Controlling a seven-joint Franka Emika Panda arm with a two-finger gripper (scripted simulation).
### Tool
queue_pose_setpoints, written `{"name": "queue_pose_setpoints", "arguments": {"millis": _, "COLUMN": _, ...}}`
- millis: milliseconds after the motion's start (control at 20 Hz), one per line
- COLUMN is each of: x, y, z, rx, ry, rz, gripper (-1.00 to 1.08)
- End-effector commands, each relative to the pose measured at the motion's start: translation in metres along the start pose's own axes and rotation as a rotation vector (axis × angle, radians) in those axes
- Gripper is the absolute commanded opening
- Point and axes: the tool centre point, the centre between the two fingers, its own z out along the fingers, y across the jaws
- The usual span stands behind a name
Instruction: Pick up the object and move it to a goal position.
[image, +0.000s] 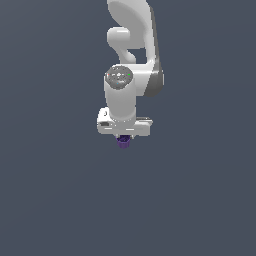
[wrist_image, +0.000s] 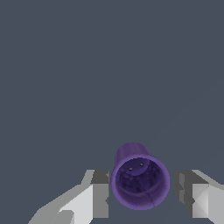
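Note:
The object, a small purple cup (wrist_image: 140, 181), shows in the wrist view with its open rim towards the camera, right between my gripper's (wrist_image: 142, 192) two fingers. The grey fingertips (wrist_image: 100, 192) stand on either side of it with a narrow gap at each side, so the jaws are open around the cup. In the exterior view the purple cup (image: 123, 142) peeks out just below the white gripper block (image: 124, 126), which hides the fingers. No goal marker shows.
A plain dark grey surface (image: 200, 200) fills both views. The white arm (image: 131, 45) rises above the gripper block in the exterior view.

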Motion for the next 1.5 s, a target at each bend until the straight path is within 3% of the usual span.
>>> {"name": "queue_pose_setpoints", "arguments": {"millis": 0, "x": -0.004, "y": 0.008, "z": 0.007, "rx": 0.022, "ry": -0.036, "rz": 0.044, "gripper": 0.28}}
{"name": "queue_pose_setpoints", "arguments": {"millis": 250, "x": -0.018, "y": 0.027, "z": 0.026, "rx": 0.091, "ry": -0.139, "rz": 0.166, "gripper": 0.28}}
{"name": "queue_pose_setpoints", "arguments": {"millis": 550, "x": -0.038, "y": 0.047, "z": 0.049, "rx": 0.211, "ry": -0.291, "rz": 0.338, "gripper": 0.28}}
{"name": "queue_pose_setpoints", "arguments": {"millis": 800, "x": -0.05, "y": 0.056, "z": 0.06, "rx": 0.293, "ry": -0.382, "rz": 0.437, "gripper": 0.28}}
{"name": "queue_pose_setpoints", "arguments": {"millis": 1100, "x": -0.057, "y": 0.061, "z": 0.065, "rx": 0.351, "ry": -0.441, "rz": 0.499, "gripper": 0.28}}
{"name": "queue_pose_setpoints", "arguments": {"millis": 1450, "x": -0.058, "y": 0.061, "z": 0.067, "rx": 0.358, "ry": -0.448, "rz": 0.507, "gripper": 0.28}}
